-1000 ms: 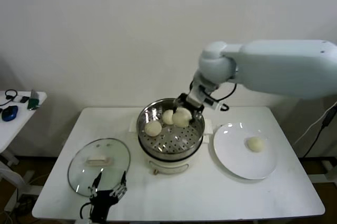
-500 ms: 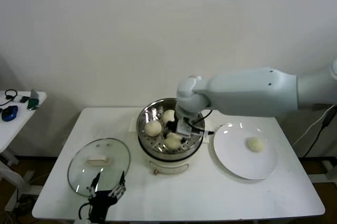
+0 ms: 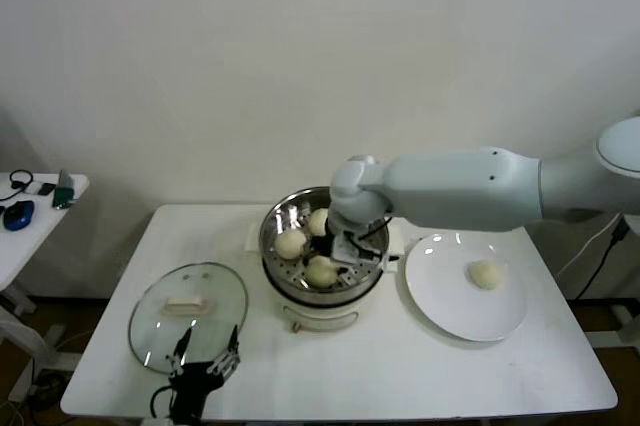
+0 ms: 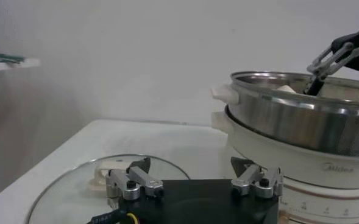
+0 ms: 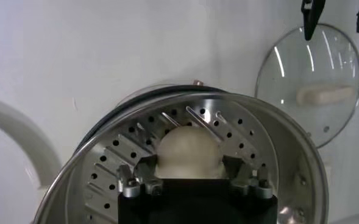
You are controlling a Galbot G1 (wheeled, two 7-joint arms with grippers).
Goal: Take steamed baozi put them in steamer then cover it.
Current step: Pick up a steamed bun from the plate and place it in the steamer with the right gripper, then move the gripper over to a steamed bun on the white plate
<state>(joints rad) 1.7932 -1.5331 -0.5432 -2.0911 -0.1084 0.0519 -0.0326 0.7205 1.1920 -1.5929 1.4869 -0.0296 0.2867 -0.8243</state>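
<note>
Baozi, small cream-white bun (image 5: 188, 151), sits between your right tool's (image 3: 333, 252) fingers, down on the perforated tray of the round shiny steel steamer (image 3: 275, 236). Your left tool (image 3: 205, 362) waits wide open near the worktop's (image 3: 420, 366) front edge by the round clear glass cover (image 3: 187, 314). Next, let go and lift clear; one bun (image 3: 486, 273) remains on the flat white plate (image 3: 450, 316).

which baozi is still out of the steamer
The lone baozi on the white plate, right of the steamer. The other three sit on the steamer's tray, one between the right gripper's fingers.
</note>
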